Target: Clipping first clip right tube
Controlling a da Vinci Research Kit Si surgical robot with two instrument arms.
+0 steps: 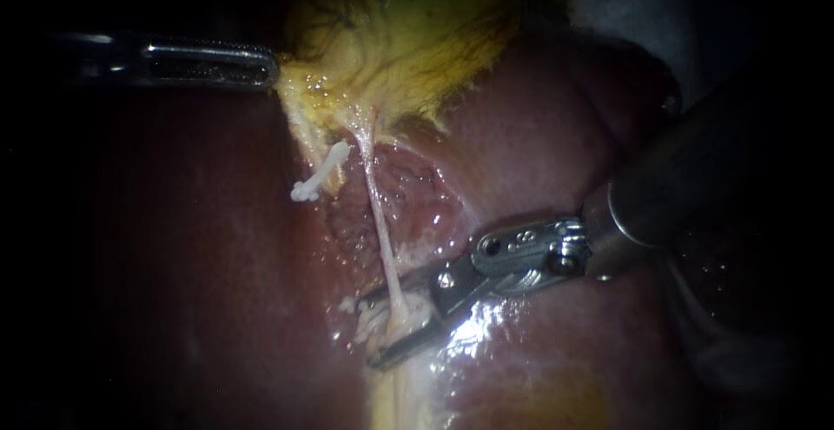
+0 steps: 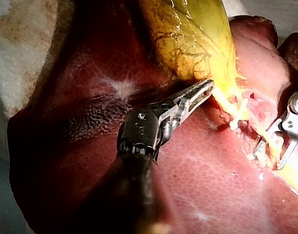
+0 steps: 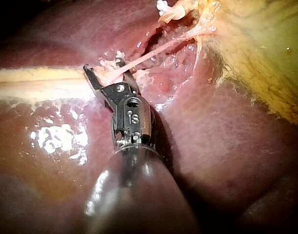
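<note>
The liver [image 1: 200, 265] fills most of your endoscope view, dark red and wet. The yellow-green gallbladder [image 1: 408, 39] lies on it at the top.

Your left instrument [image 1: 271, 69] reaches the gallbladder's near edge. Its jaws lie together on a fold of that yellow tissue, holding it up and to the left.

Your right instrument [image 1: 369, 334] comes in over the liver from the right. Its jaws stand moderately apart with nothing gripped.

The right tube [image 1: 380, 221] is a thin pale strand, stretched taut from the gallbladder's lower edge down across the raw patch of liver. Its lower end passes between your right instrument's open jaws, in among some whitish shreds of tissue. From the right wrist view, neither jaw appears to press on it. A short white stub [image 1: 321, 174] sits just beside the tube, to its left, well clear of the jaws.

No clip shows on the tube, so you appear to be at the placing step: jaws set around it, not yet squeezed. I cannot tell whether a clip is loaded between them.

The next move calls for a check that the tube alone crosses the jaws, squarely and clear of the shreds. Then close firmly while your left instrument holds the tension.
</note>
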